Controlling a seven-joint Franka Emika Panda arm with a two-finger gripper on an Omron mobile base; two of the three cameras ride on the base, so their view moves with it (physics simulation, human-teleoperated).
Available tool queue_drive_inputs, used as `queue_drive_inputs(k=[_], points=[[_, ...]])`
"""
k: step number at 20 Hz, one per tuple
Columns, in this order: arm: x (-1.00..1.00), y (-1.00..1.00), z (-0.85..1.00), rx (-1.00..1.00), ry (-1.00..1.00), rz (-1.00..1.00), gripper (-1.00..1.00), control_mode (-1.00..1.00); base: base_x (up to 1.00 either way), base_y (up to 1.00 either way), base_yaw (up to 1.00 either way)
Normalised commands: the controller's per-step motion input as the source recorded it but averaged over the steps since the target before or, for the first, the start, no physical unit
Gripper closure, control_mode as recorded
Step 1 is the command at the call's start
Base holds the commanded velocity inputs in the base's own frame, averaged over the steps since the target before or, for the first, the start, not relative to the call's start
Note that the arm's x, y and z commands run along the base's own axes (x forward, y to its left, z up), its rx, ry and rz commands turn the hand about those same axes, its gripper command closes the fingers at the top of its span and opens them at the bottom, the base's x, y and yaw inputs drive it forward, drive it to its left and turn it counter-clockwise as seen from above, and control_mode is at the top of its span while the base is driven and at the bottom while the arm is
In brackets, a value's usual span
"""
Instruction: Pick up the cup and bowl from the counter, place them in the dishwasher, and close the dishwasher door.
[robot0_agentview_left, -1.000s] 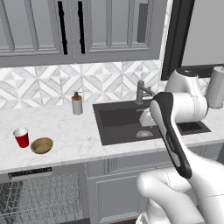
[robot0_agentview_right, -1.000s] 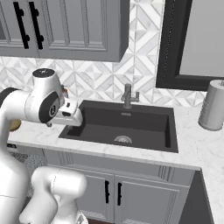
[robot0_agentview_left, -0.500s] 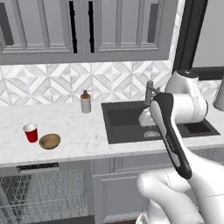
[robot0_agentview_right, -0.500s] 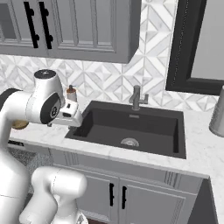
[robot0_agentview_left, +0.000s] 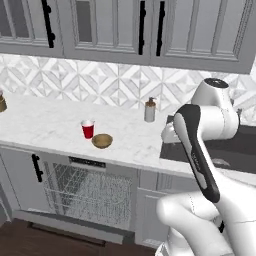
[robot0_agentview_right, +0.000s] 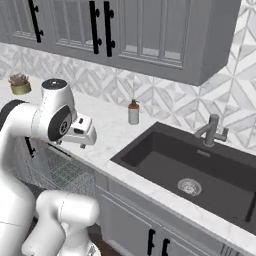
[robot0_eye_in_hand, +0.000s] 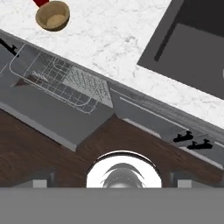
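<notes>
1. Stretching across the scene: white marble-look counter (robot0_agentview_left: 55, 125) with faint grey veins, lying over grey cabinet fronts and running under grey upper cabinets (robot0_agentview_left: 150, 30) with black handles.
2. Sinking into the counter toward the right: dark rectangular sink basin (robot0_agentview_right: 195, 170) with a grey faucet (robot0_agentview_right: 212, 131) standing at its back edge.
3. Sitting under the counter, directly below the cup and bowl: dishwasher (robot0_agentview_left: 92, 187) with a dark control strip on top, showing grey wire racks inside.
4. Lying dropped open and flat in the hand view: flat grey dishwasher door (robot0_eye_in_hand: 48, 116), with a wire rack above it and dark wood floor (robot0_eye_in_hand: 57, 166) beyond its edge.
5. Rising in front of the sink area: white robot arm, carrying its two-finger gripper (robot0_agentview_right: 86, 132) above the counter's front edge, well apart from the cup and bowl; standing spread wide, jaws holding nothing.
6. Resting on the counter near its front edge: shallow round tan-brown wooden-looking bowl (robot0_agentview_left: 102, 140), upright and just beside the cup, on its right in the left base view.
7. Standing upright beside the bowl: small red tapered cup (robot0_agentview_left: 87, 129) with a white rim.
8. Standing near the backsplash, between the cup and the sink: grey soap dispenser (robot0_agentview_left: 149, 110) with a brown top.
9. Sitting far along the counter in the right base view: small potted plant (robot0_agentview_right: 20, 84).
</notes>
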Motion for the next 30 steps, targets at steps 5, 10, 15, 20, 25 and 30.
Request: queue_drive_inputs(k=[5, 10, 15, 20, 25, 30], points=[[0.0, 0.0, 0.0, 0.0, 0.0, 0.0, -1.0, 1.0, 0.13, -0.64, 0.65], [0.0, 0.0, 0.0, 0.0, 0.0, 0.0, -1.0, 1.0, 0.02, -0.77, 0.57], [0.0, 0.0, 0.0, 0.0, 0.0, 0.0, -1.0, 1.0, 0.06, -0.52, 0.56], [0.0, 0.0, 0.0, 0.0, 0.0, 0.0, -1.0, 1.0, 0.57, 0.17, 0.29], [0.0, 0.0, 0.0, 0.0, 0.0, 0.0, -1.0, 1.0, 0.7, 0.06, 0.21], [0.0, 0.0, 0.0, 0.0, 0.0, 0.0, -1.0, 1.0, 0.8, 0.0, 0.22]])
